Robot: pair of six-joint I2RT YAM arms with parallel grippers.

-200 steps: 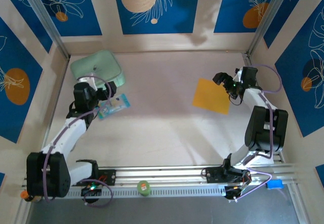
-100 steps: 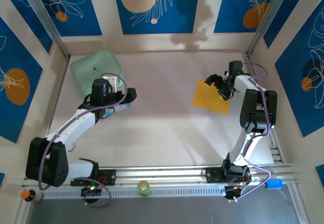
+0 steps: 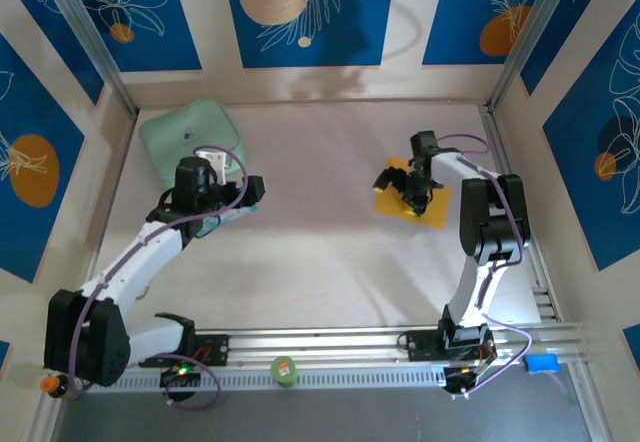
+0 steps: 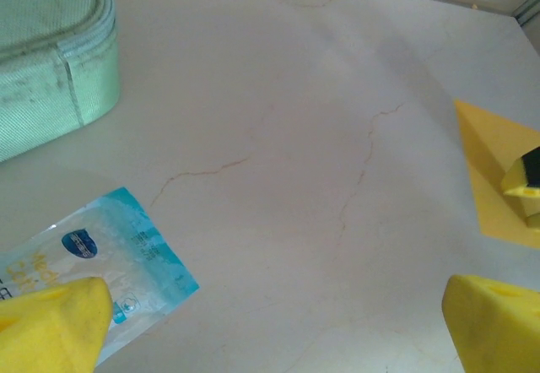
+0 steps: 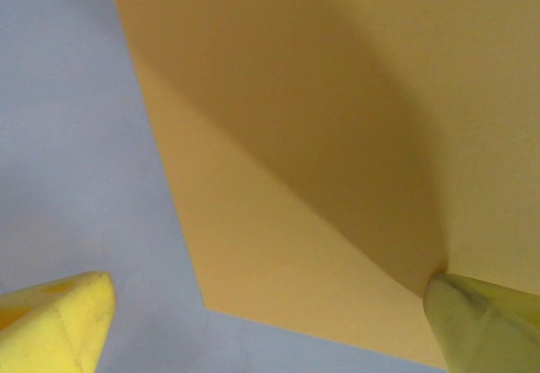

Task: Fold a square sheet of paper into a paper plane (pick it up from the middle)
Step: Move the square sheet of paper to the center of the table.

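right gripper (image 3: 404,186) spread wide, low over the square sheet of paper (image 3: 436,206), one fingertip (image 5: 485,318) on it | sheet flat on desk (image 3: 320,252), right side | left gripper (image 3: 238,202) spread, empty, well above desk near blue packet (image 4: 110,251)

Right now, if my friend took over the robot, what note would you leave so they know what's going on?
Left end effector: open, holding nothing, over the bare table beside the blue-and-white packet.
Right end effector: open, low over the square sheet of paper. One fingertip is at the sheet, the other is off its edge.
Sheet: flat on the table's right side, not gripped, no fold seen.
Done: the right arm is at the sheet.
Left: pick it up from the middle, then make every fold of the plane.
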